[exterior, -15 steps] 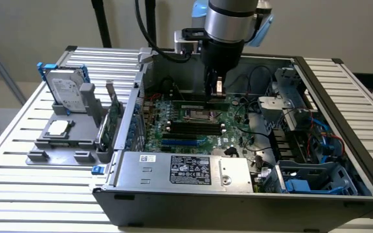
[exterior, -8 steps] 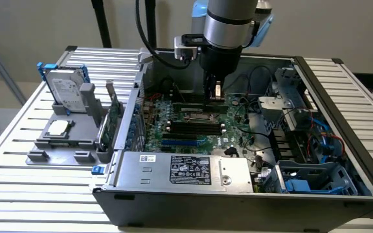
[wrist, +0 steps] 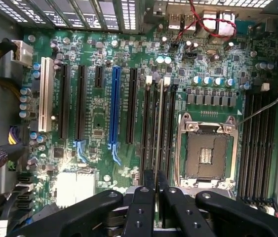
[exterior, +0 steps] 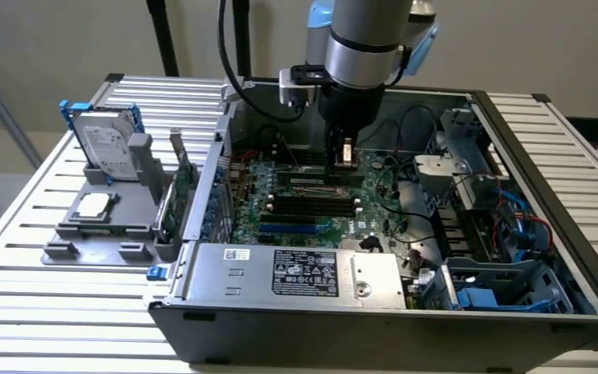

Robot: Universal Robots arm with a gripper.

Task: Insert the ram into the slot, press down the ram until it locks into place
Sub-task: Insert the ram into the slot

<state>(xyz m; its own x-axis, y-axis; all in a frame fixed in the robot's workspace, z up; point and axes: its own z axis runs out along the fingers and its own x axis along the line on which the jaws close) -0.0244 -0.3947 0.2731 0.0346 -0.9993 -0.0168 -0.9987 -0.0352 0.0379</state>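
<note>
The pale sticker on the power supply point(exterior: 304, 274) and the one on the hard drive point(exterior: 107, 148) are showing print too fine to read. The arm is reaching straight down into the open case point(exterior: 548, 156), its gripper point(wrist: 156, 180) pinching the ram point(wrist: 157, 128), which is standing on edge along the slot point(wrist: 152, 143); whether it is fully seated cannot be told. The empty processor socket point(wrist: 205, 153) is lying just beside it, leaving open board there, with the blue socket point(wrist: 114, 106) on the other side.
</note>
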